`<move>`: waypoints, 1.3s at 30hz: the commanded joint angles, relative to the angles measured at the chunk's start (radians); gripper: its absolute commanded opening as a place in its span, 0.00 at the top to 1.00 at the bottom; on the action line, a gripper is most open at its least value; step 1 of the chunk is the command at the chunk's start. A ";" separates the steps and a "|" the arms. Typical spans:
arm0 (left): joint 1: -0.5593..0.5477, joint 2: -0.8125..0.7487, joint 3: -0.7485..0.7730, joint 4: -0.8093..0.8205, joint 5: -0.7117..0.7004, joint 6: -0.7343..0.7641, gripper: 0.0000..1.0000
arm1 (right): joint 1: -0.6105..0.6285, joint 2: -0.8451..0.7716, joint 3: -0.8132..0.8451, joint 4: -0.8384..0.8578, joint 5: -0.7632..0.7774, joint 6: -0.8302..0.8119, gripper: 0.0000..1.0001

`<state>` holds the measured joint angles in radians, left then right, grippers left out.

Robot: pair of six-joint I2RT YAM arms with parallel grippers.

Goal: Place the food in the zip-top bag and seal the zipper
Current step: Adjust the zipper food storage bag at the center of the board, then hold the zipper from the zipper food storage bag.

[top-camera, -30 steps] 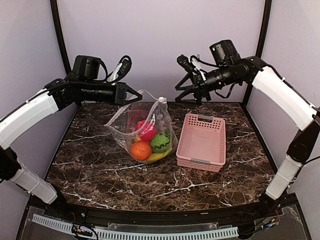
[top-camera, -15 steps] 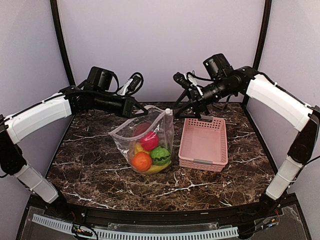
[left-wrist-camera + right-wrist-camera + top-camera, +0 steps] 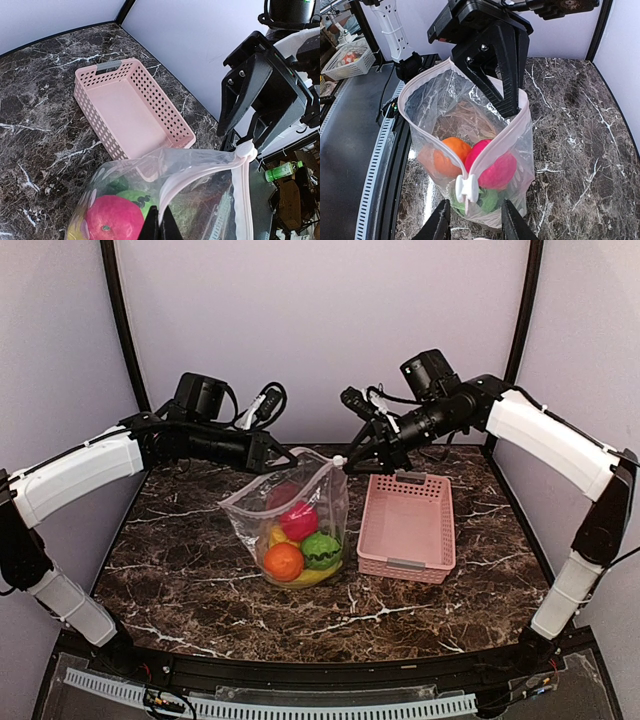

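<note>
Left pincer (image 3: 288, 456) pinches zip-top bag (image 3: 440, 115) rim; right pincer (image 3: 476, 221) straddles zipper slider (image 3: 466, 189), spread.

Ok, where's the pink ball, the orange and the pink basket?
red-pink ball (image 3: 298, 523), top view, on its round front, inside the bag.
orange (image 3: 284, 562), top view, on its middle, low in the bag.
pink basket (image 3: 428, 568), top view, on its near lattice wall.

blocked: basket (image 3: 405, 523) just right of upright bag (image 3: 335, 505) | free: bare table (image 3: 180, 570) left of and in front of bag
</note>
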<state>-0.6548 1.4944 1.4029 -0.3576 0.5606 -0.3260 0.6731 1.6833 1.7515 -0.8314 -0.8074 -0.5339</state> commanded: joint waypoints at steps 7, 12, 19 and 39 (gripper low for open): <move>-0.003 -0.036 -0.015 0.036 0.004 -0.010 0.99 | 0.014 0.025 -0.014 0.028 0.011 0.018 0.76; -0.003 -0.033 -0.013 0.036 0.000 -0.009 0.99 | 0.014 0.025 -0.010 0.032 0.020 0.026 0.91; -0.003 -0.037 -0.016 0.034 -0.006 -0.011 0.99 | 0.014 0.014 -0.018 0.038 0.029 0.028 1.00; -0.211 -0.157 0.008 0.207 -0.235 0.381 0.30 | 0.044 -0.007 0.039 0.005 0.016 0.044 1.00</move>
<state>-0.8490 1.2739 1.4021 -0.2111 0.3153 -0.0353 0.7090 1.6981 1.7504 -0.8169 -0.7845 -0.5102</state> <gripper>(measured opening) 0.707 0.005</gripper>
